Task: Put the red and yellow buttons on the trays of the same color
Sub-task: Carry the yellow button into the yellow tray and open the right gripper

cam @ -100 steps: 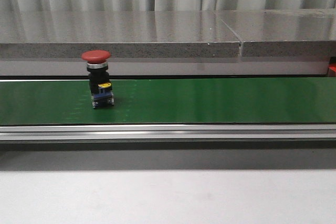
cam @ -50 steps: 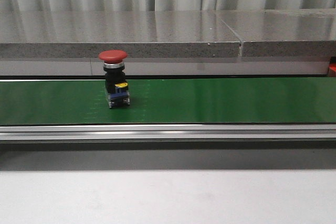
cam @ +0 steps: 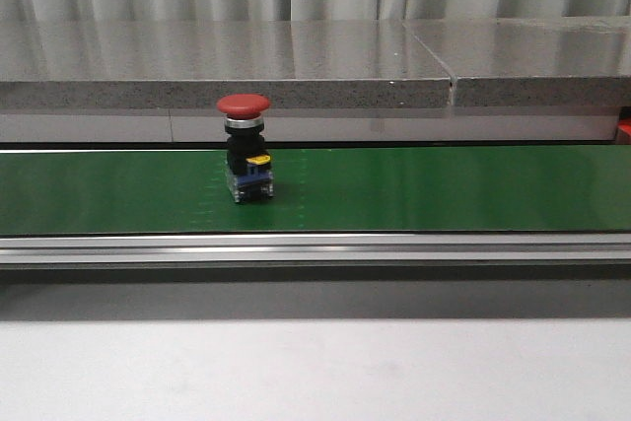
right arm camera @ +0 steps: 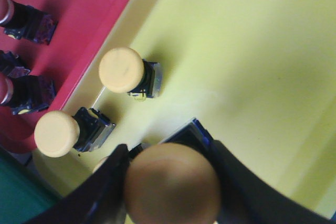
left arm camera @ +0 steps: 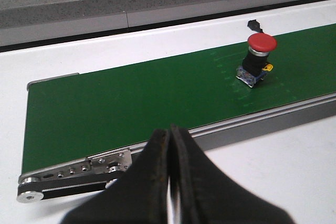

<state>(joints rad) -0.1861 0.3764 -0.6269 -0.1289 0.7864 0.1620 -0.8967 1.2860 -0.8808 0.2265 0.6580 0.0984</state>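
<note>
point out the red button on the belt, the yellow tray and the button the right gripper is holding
red button (cam: 244, 105): front view, on its red cap
yellow tray (right arm camera: 247, 51): right wrist view, bare floor
held yellow button (right arm camera: 172, 184): right wrist view, on its cap, between the fingers

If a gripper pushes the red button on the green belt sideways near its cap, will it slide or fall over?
The red button would probably tip: its wide cap sits high above a narrow base. The cap looks smooth and rounded, so a grasp there may slip; the squarer body seems safer. The green belt looks flat, giving its base little to catch on.

Factory-style lab: green conveyor belt (cam: 414, 189)
</note>
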